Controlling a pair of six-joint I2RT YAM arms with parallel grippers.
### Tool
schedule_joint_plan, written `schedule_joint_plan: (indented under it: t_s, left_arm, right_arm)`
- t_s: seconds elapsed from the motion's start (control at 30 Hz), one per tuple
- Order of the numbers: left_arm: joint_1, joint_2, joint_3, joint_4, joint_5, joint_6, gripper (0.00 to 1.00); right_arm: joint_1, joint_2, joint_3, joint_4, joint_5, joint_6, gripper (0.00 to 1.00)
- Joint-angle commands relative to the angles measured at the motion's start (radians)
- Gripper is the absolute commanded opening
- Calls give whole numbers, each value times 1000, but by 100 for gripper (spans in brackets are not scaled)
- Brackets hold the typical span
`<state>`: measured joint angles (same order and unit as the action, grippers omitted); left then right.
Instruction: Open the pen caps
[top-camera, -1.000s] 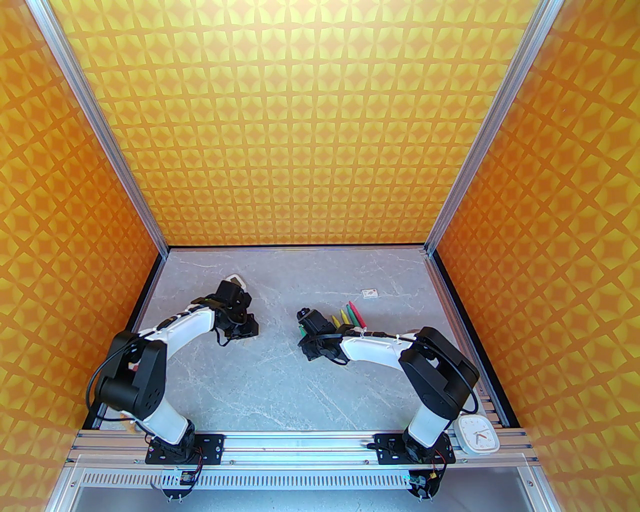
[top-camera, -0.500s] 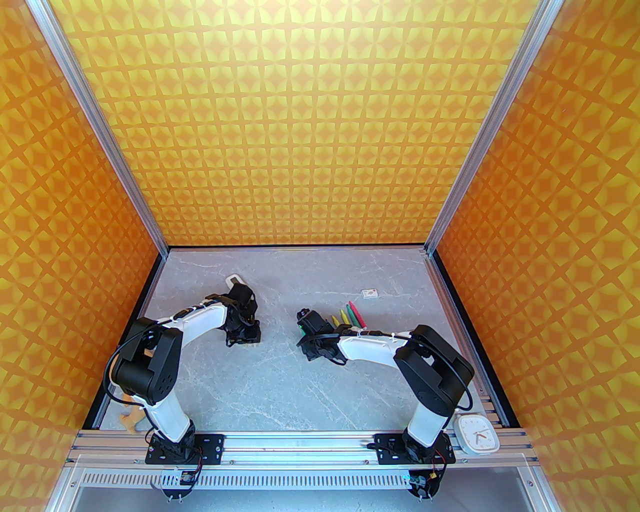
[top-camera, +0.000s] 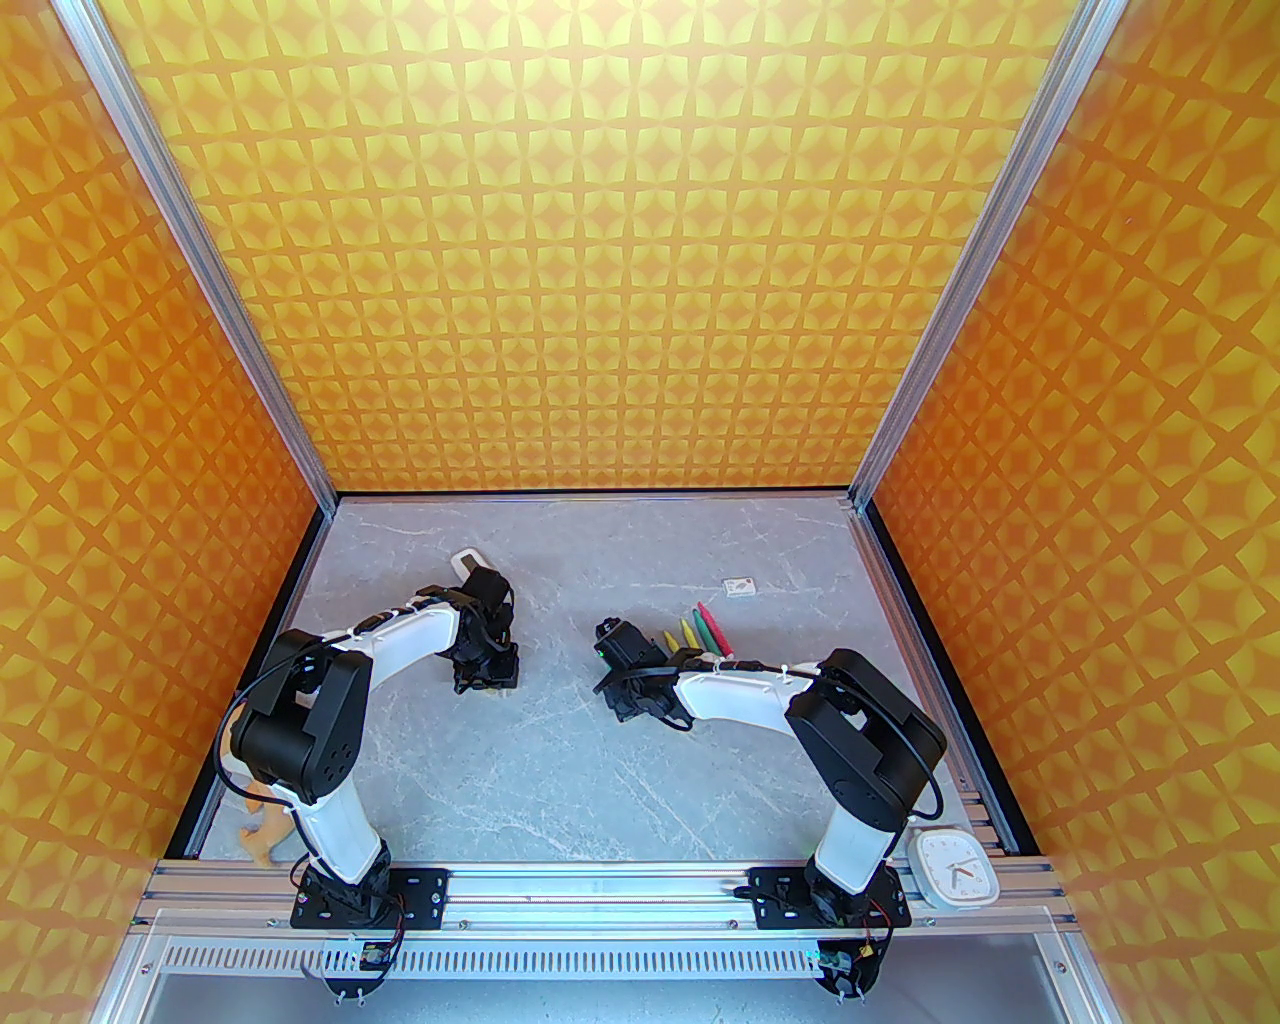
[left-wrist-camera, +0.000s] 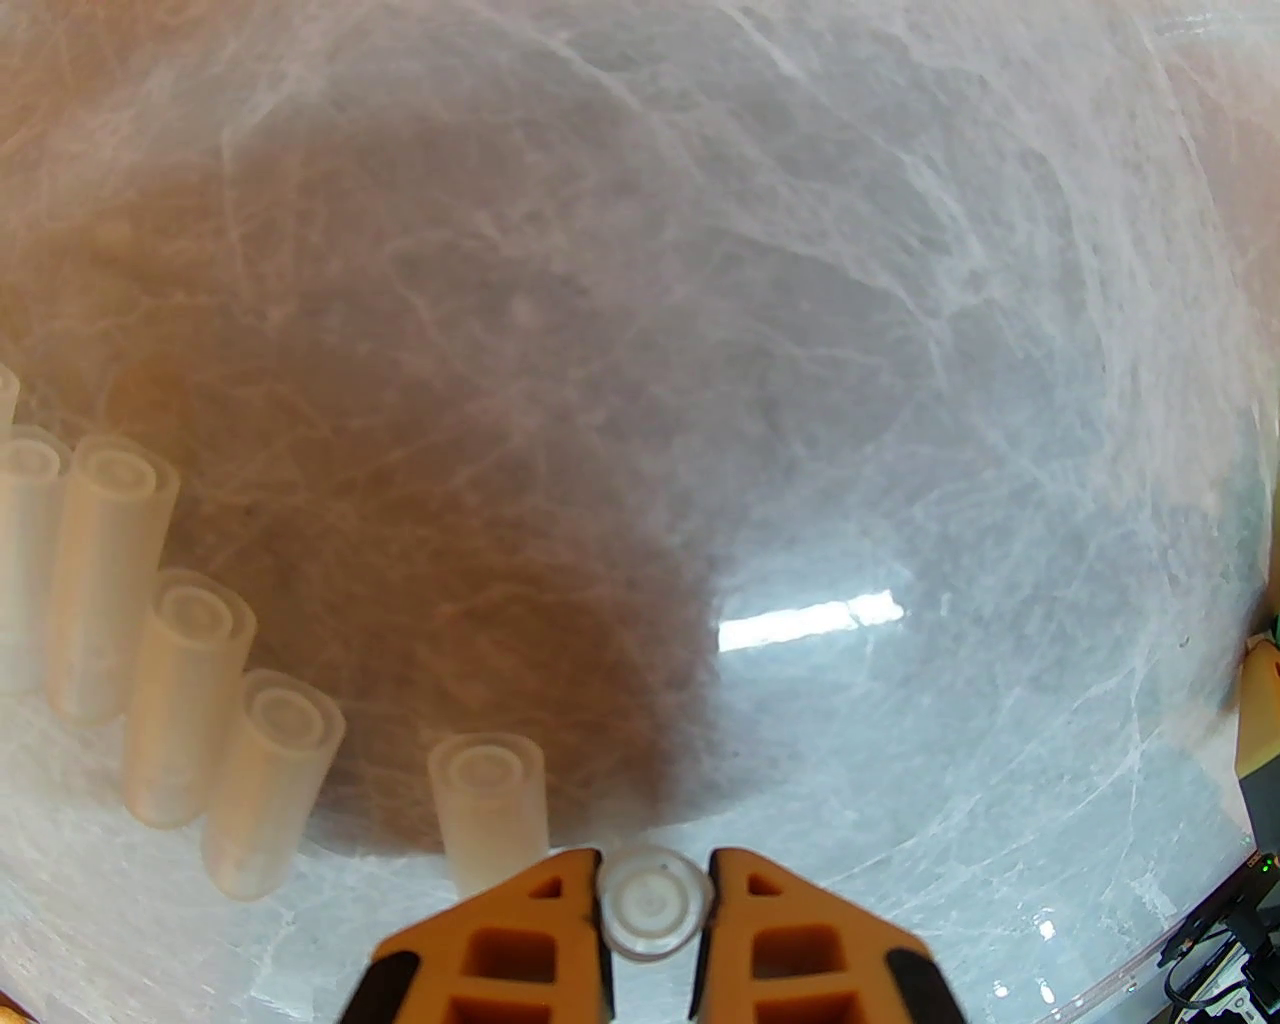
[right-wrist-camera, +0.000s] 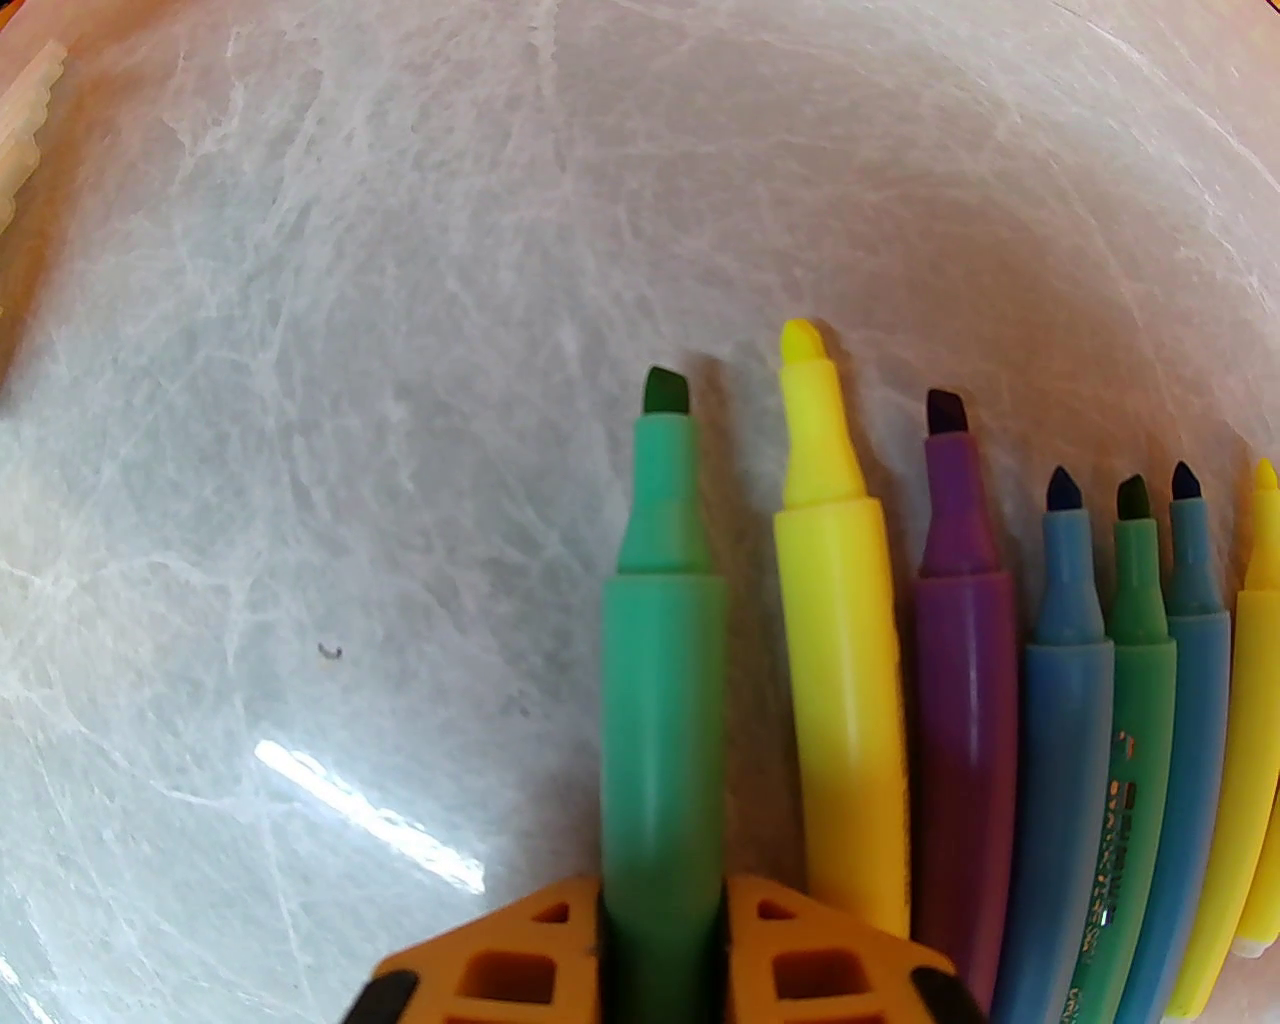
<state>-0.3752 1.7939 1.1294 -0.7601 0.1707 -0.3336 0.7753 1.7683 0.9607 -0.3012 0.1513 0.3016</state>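
Pen caps (left-wrist-camera: 185, 700) flank left gripper (left-wrist-camera: 652, 882), pinched on one cap (left-wrist-camera: 650, 908) — right gripper (right-wrist-camera: 662, 925) clamps green pen (right-wrist-camera: 660, 650) beside other pens (right-wrist-camera: 840, 650).

Got at least eight pens (right-wrist-camera: 840, 650) lying side by side on the table, seven seen uncapped, felt tips pointing the same way: green, yellow, purple, blue, green, teal, yellow. Leftmost green one (right-wrist-camera: 665, 650) pinched at the barrel by the right gripper (right-wrist-camera: 662, 895). Also seeing a loose row of translucent whitish pen caps (left-wrist-camera: 190, 695) lying flat, plus one cap (left-wrist-camera: 650, 905) clamped end-on in the left gripper (left-wrist-camera: 653, 890).
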Motion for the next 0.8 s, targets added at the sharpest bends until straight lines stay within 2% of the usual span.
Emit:
schedule_joint_plan:
  t_s: [0.0,0.17,0.43,0.67,0.77]
  left_arm:
    - [-11,23,20,-27,-36,22,14]
    - [-14,24,22,-33,-38,25,20]
    - [-18,-4,16,-21,-38,24,32]
    - [-18,-52,11,-4,-37,24,38]
    - [-19,-101,-4,34,-36,18,45]
  right_arm:
    - [-7,13,27,-23,18,-11,23]
    - [-7,7,27,-20,11,-13,28]
    - [-7,-24,28,-17,-6,-31,30]
    - [-7,-113,12,17,-110,-57,41]
    - [-7,-161,12,13,-119,-75,44]
